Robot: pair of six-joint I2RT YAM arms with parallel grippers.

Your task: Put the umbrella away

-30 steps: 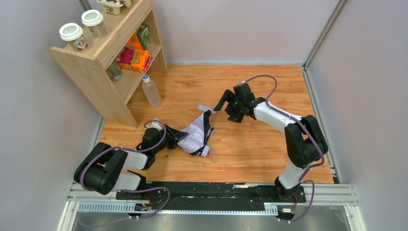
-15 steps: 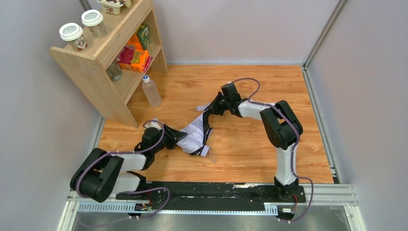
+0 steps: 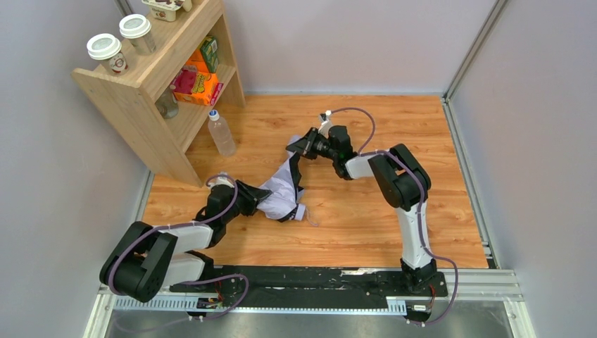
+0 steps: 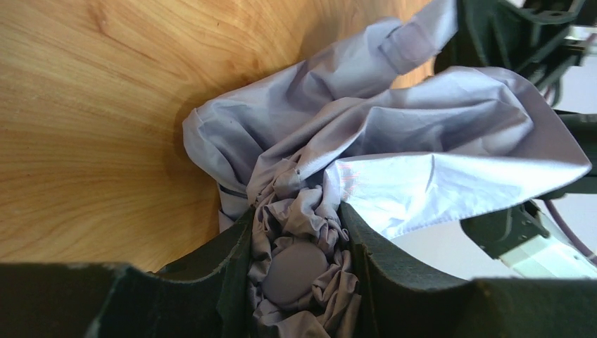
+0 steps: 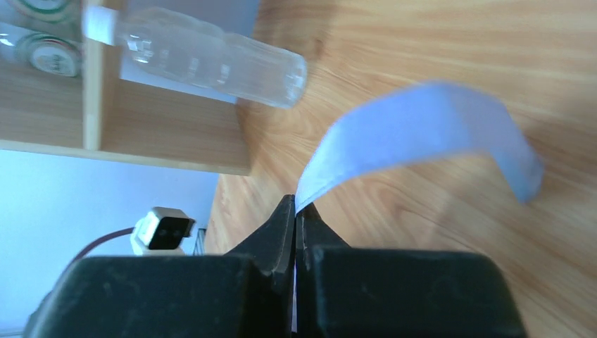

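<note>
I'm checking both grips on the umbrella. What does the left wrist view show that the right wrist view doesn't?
Left wrist only: the left claw clamped on the bunched cloth of the umbrella. Right wrist only: the right claw pinching a flat strap, plus a clear bottle and a wooden shelf. Both: pale umbrella cloth over the wooden table.
</note>
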